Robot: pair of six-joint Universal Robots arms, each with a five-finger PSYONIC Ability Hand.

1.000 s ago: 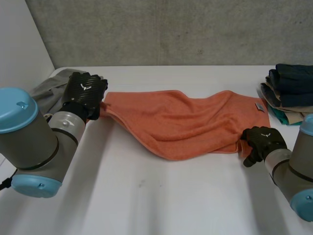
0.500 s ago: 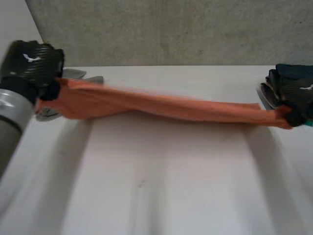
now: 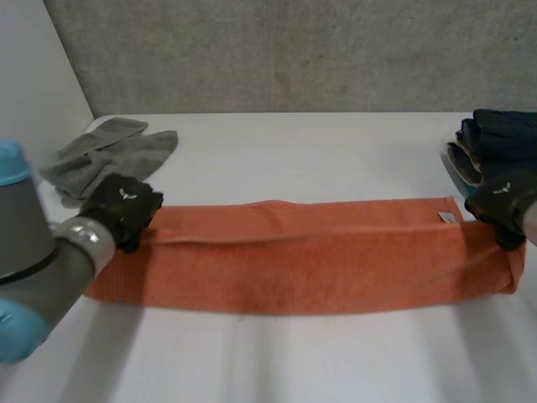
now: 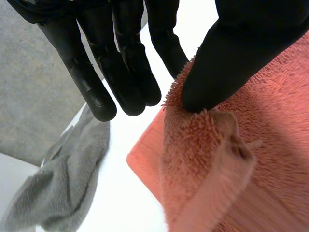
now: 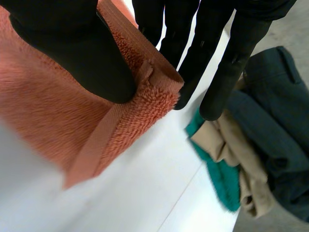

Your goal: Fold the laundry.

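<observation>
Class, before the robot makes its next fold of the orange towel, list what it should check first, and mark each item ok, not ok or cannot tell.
1. Left hand pinches one end corner of the orange towel: ok.
2. Right hand pinches the opposite end's corner: ok.
3. Towel lies stretched in a long flat band on the table: ok.
4. Grey cloth lies apart from the towel: ok.
5. Stack of folded clothes is close to the right hand but clear of the towel: ok.
6. Lower layer's edges line up underneath: cannot tell.
</observation>
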